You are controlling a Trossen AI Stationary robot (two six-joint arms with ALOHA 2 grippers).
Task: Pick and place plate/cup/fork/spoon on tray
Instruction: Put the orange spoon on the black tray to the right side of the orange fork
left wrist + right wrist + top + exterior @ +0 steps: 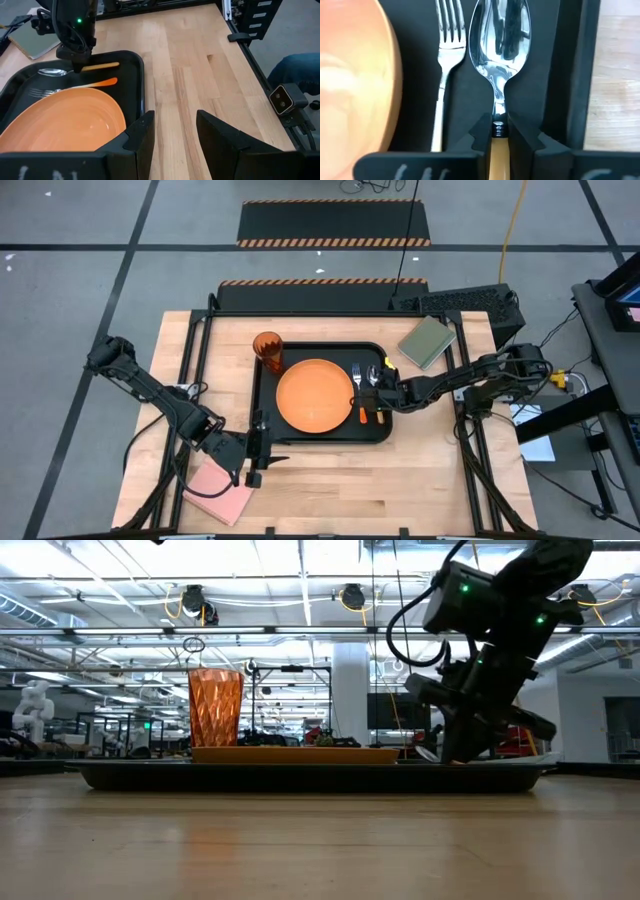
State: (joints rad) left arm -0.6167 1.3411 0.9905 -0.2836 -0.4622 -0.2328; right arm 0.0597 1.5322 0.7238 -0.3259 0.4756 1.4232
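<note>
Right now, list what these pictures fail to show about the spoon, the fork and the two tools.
- Spoon handle: in the right wrist view the right tool closes over it, and the bottom edge cuts it off.
- Fork handle: hidden by that same tool.
- Fork and most of the spoon: the low view hides them behind the tray rim and the plate.
- Left tool: open over bare wood beside the tray; the low view does not show it.

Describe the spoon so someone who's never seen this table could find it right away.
Find the large black rectangular tray on the wooden table. Right of the round orange plastic plate lie two utensils, with the right gripper closed on one. That one is the spoon: a smooth oval silver bowl, unlike the tined fork beside it.
</note>
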